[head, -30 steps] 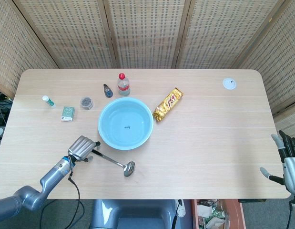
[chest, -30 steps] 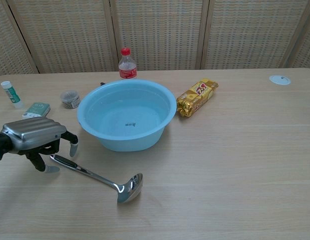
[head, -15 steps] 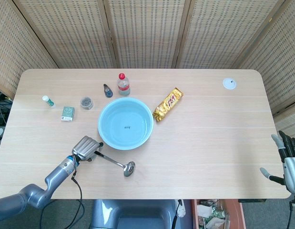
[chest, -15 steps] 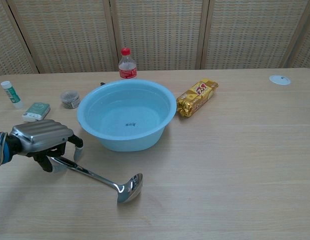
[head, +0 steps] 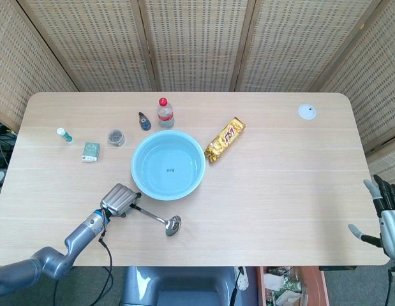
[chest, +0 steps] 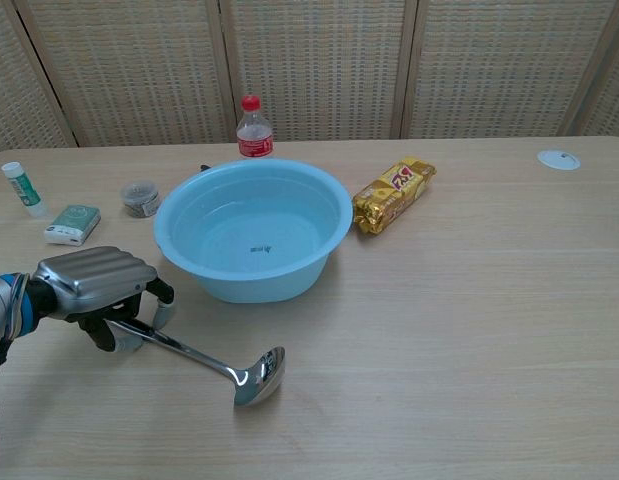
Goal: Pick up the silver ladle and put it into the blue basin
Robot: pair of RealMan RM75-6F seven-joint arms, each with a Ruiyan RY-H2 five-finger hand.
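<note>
The silver ladle (head: 160,218) lies flat on the table just in front of the blue basin (head: 136,172), its bowl (chest: 261,374) pointing to the front right. My left hand (head: 120,199) sits over the black end of the handle, with the fingers (chest: 161,296) curved down on either side of it. The ladle still rests on the wood, and I see no firm grip. In the chest view the basin (chest: 251,286) stands behind the hand (chest: 97,284) and holds nothing. My right hand (head: 383,213) hangs open off the table's right front corner.
Behind the basin stand a red-capped bottle (head: 165,113) and a dark small item (head: 144,120). A gold snack packet (head: 225,139) lies to its right. A round tin (head: 116,137), a green box (head: 90,152) and a glue stick (head: 64,134) sit at the left. A white disc (head: 306,112) is far right.
My left hand has moved right and slightly forward, coming down over the ladle's handle end. The ladle has not shifted. The right hand is still.
</note>
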